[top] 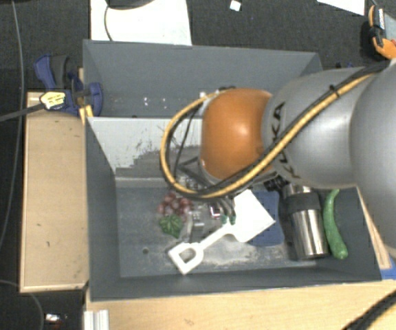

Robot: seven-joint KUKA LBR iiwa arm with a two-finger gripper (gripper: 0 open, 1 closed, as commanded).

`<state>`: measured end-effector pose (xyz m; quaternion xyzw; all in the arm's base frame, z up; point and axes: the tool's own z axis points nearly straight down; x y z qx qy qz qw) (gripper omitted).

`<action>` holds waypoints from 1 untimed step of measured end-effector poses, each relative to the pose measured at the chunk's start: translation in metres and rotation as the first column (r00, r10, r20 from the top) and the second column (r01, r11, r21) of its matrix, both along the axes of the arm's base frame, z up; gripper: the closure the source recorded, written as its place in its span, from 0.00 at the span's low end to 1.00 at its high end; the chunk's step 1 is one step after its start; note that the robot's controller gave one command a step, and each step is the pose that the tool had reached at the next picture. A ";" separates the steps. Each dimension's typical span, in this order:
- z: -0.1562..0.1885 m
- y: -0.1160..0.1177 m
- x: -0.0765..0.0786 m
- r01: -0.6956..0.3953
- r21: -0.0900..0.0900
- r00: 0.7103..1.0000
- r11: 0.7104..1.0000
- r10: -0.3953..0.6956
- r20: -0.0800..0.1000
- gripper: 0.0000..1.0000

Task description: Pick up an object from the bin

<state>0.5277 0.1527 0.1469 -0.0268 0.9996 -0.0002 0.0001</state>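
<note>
gripper point(208, 215) low, at 8 o'clock of grey metal bin point(102, 205); open or closed: cannot tell | white flat plastic spatula point(234, 229) at its 5 o'clock, dark red grape bunch point(174, 205) at 9 | spatula probably light, stiff, slippery; take its narrow handle

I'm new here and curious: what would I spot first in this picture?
The big silver arm with its round orange cover, reaching from the right over the middle of the grey bin. Just below it lie a white spatula and small dark red grapes; a shiny metal cup and a green pod sit at the right.
</note>
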 end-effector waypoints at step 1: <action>-0.032 0.010 -0.018 -0.199 0.006 0.980 0.980 0.199 0.008 0.00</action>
